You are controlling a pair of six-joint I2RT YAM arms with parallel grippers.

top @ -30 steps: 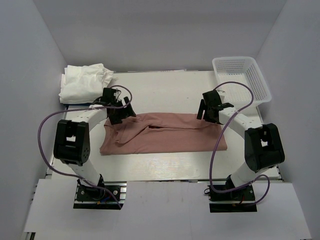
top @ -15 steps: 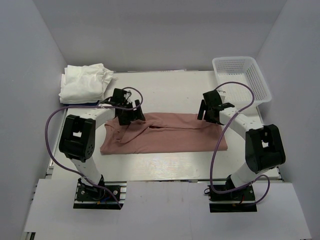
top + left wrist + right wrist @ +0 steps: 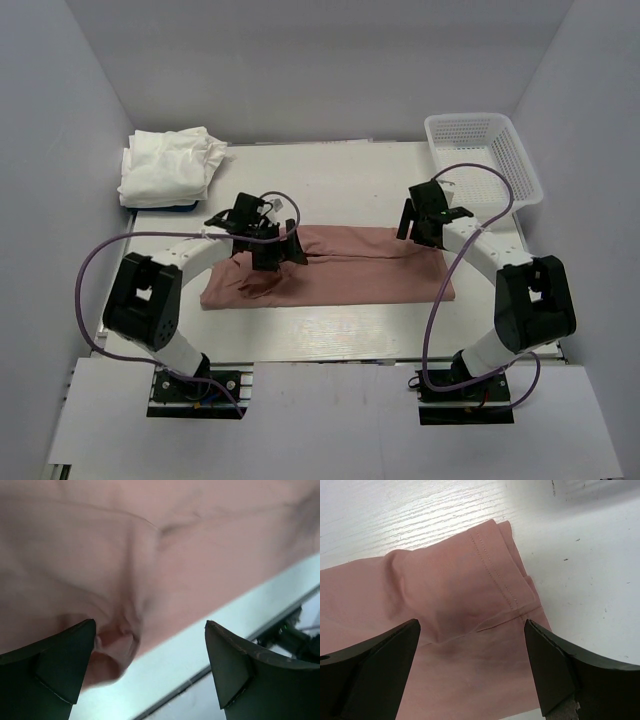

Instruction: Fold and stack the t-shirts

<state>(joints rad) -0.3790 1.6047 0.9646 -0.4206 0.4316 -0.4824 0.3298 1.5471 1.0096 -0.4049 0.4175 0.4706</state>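
The dusty-pink t-shirt [image 3: 360, 272] lies folded into a long band across the middle of the table; its print is hidden. My left gripper [image 3: 280, 252] is open just above the band's left part, where the cloth is bunched up [image 3: 258, 283]. In the left wrist view the gripper [image 3: 150, 624] has its jaws wide apart, with a small puckered fold [image 3: 117, 642] beside the left finger. My right gripper [image 3: 418, 228] is open over the shirt's far right corner. In the right wrist view the gripper [image 3: 472, 622] is above the folded sleeve [image 3: 485, 580]. A pile of white t-shirts [image 3: 165, 165] lies at the far left.
A white mesh basket [image 3: 485, 150] stands at the far right corner. The white table [image 3: 330, 180] has bare surface behind the pink shirt. The table's near edge [image 3: 220, 655] shows in the left wrist view. Grey walls enclose the table on three sides.
My left gripper has moved right and toward the near edge over the shirt, and the shirt's left part has bunched up under it. The right gripper has barely shifted.
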